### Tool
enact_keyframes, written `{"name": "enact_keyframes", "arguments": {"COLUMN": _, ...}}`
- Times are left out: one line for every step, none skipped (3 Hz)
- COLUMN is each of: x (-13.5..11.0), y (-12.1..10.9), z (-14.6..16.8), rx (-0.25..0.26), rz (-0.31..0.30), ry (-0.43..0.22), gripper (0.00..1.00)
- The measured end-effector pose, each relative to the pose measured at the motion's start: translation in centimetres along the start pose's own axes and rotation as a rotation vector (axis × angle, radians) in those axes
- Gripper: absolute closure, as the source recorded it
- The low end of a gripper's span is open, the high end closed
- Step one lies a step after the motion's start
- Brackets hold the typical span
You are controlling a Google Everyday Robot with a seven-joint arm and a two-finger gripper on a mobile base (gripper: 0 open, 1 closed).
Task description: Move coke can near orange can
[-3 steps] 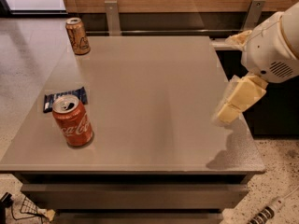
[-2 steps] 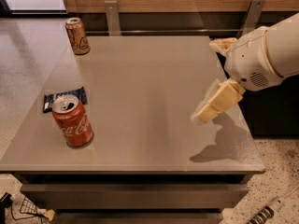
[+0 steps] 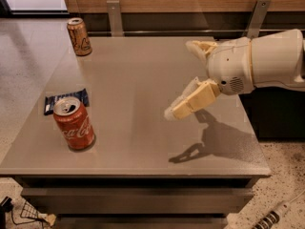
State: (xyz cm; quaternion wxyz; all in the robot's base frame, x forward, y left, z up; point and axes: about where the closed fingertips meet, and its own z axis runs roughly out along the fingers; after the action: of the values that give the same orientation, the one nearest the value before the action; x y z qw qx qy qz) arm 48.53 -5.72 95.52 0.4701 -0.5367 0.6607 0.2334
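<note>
The coke can (image 3: 73,124), red with white script and a silver top, stands upright near the front left of the grey table (image 3: 143,80). The orange can (image 3: 79,36), brownish-orange with a dark emblem, stands upright at the table's far left corner. My gripper (image 3: 180,79) hangs above the right middle of the table, well to the right of the coke can and touching nothing. It is open and empty, with one tan finger (image 3: 190,101) pointing down-left and the other (image 3: 201,46) further back.
A dark blue snack packet (image 3: 62,99) lies flat just behind the coke can. Two metal brackets (image 3: 113,14) rise along the table's back edge under a wooden wall. The floor lies to the left and front, with a cable (image 3: 274,216) at the lower right.
My arm has swung left from the table's right edge to over the right middle of the table. Both cans and the packet have stayed put.
</note>
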Motion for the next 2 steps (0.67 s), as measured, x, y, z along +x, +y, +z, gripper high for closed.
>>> {"name": "enact_keyframes", "arguments": {"x": 0.0, "y": 0.0, "z": 0.0, "rx": 0.001, "rz": -0.001, "ry": 0.003, "gripper": 0.0}}
{"name": "enact_keyframes", "arguments": {"x": 0.1, "y": 0.9, "z": 1.2, "rx": -0.014, "rz": -0.004, "ry": -0.016, "gripper": 0.0}}
